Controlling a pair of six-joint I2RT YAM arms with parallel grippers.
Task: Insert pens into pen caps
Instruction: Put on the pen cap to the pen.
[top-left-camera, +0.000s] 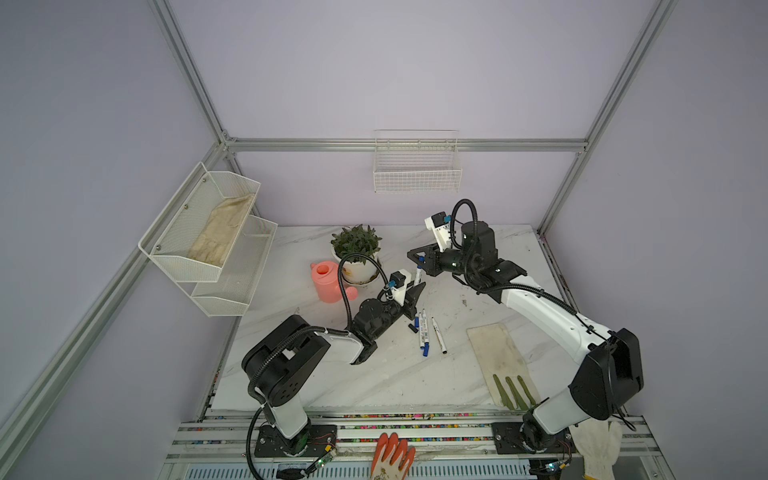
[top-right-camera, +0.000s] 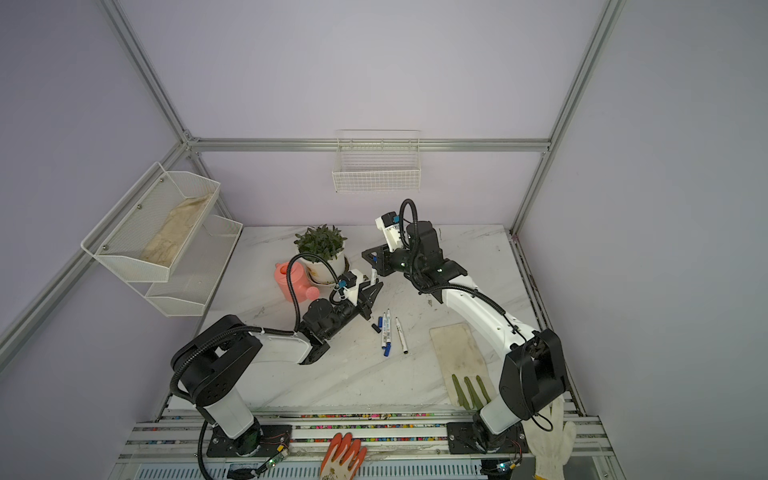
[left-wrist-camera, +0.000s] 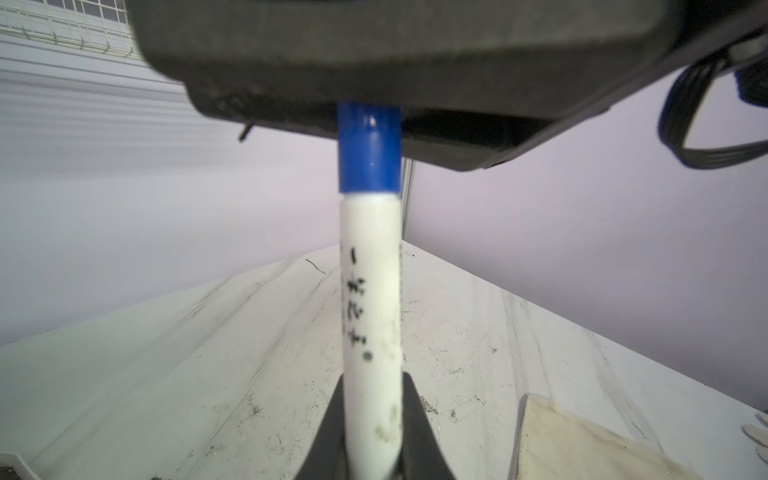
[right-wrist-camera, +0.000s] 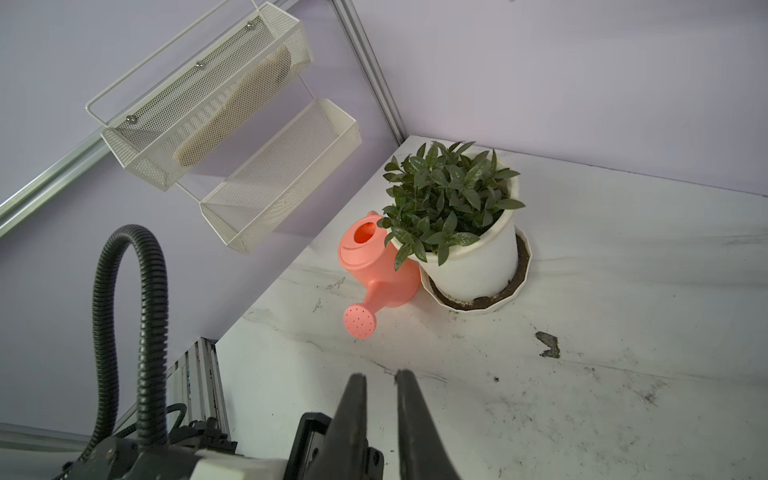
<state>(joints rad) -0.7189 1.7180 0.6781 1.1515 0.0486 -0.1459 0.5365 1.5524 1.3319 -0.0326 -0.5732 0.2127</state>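
Blue cap (left-wrist-camera: 369, 158) partly hidden, pen (left-wrist-camera: 371, 291) cropped at the edge — its print blurred.

Four pens show: one upright pen (top-left-camera: 417, 276) at the frame's centre and three lying just below it, two blue-ended pens (top-left-camera: 422, 331) and one black-ended pen (top-left-camera: 438, 336). Two loose caps lie at their left, one blue cap (top-left-camera: 416, 322), one black cap (top-left-camera: 412, 328). One potted plant (top-left-camera: 356, 245), one watering can (top-left-camera: 328, 282), one wire basket (top-left-camera: 417, 166) at upper centre, one two-tier rack (top-left-camera: 208, 245) at left. Three gloves lower down: green-fingered glove (top-left-camera: 500, 363), orange glove (top-left-camera: 392, 455), white glove (top-left-camera: 598, 446).

Black print on the pen (left-wrist-camera: 370, 311) is unreadable.
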